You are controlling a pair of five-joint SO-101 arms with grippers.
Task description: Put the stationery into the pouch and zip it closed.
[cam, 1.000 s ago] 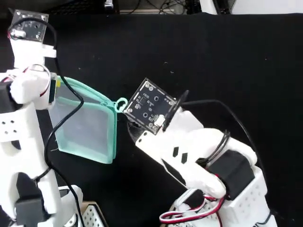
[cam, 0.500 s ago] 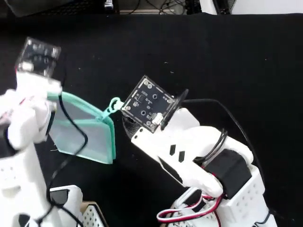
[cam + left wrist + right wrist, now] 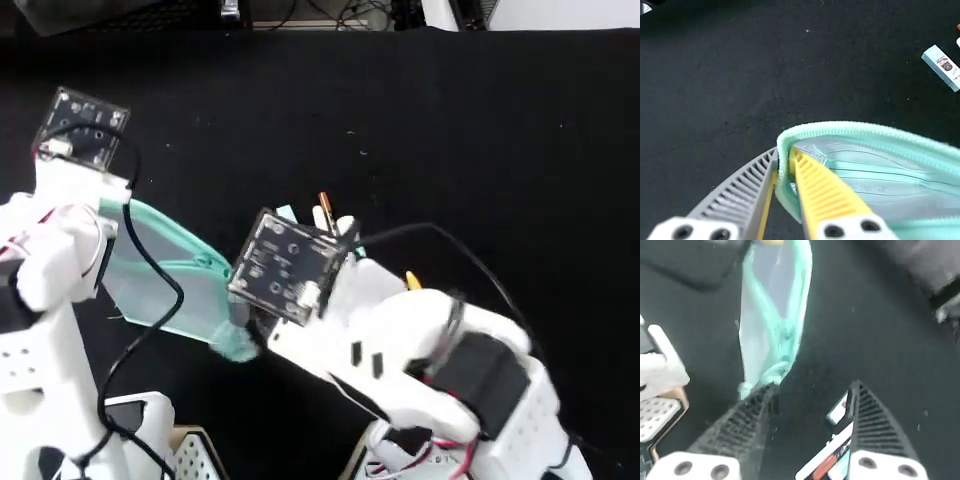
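Left claw (image 3: 785,154) is clamped on the rim of the mint-green translucent zip pouch (image 3: 875,170), one finger inside. Right claw (image 3: 812,386), spread wide and empty, has shifted slightly beside the pouch, uncovering loose pens (image 3: 323,208) near the pouch on the black surface (image 3: 520,140); these still need loading.

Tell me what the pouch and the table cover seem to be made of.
The pouch looks like soft translucent plastic film, faintly glossy, with creases showing through; its mint-green edge seems woven fabric, with a ribbed texture. The table cover is probably matte black cloth: no shine, and pale lint specks cling to it.
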